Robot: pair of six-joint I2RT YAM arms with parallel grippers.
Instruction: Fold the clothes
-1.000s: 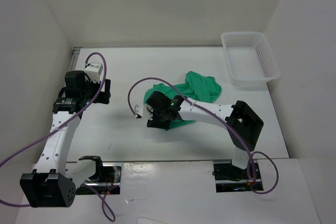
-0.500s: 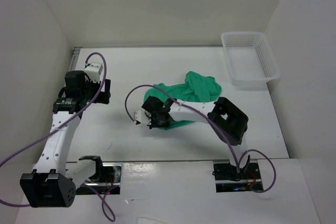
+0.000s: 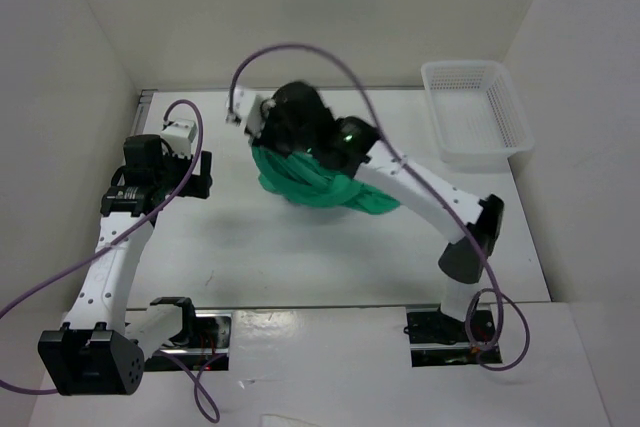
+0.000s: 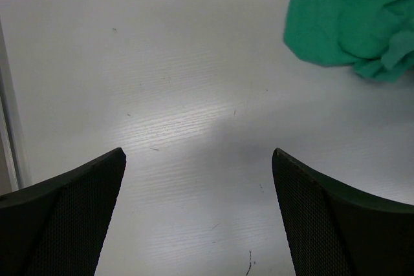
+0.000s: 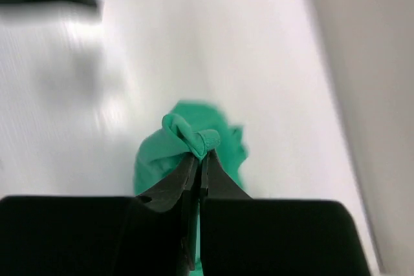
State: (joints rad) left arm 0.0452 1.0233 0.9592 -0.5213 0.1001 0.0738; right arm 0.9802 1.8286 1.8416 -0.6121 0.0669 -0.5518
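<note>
The clothes (image 3: 312, 183) are one plain green T-shirt, bunched and hanging in the air over the middle of the table. My right gripper (image 5: 202, 154) is shut on a fold of the green fabric (image 5: 187, 137), which droops below its fingers. In the top view the right gripper (image 3: 290, 142) sits raised above the shirt, its fingertips hidden by the wrist. My left gripper (image 3: 203, 174) stays at the table's left side, open with nothing between its fingers (image 4: 77, 211). A lobe of the shirt (image 4: 349, 21) shows at the upper right of the left wrist view.
A white mesh basket (image 3: 475, 112) stands at the back right corner of the white table (image 3: 230, 247). White walls close in the left, back and right sides. Purple cables loop over both arms.
My right gripper closed on the shirt where it lay, then swung up and toward the back left, lifting the shirt off the table. The left arm has not moved.
</note>
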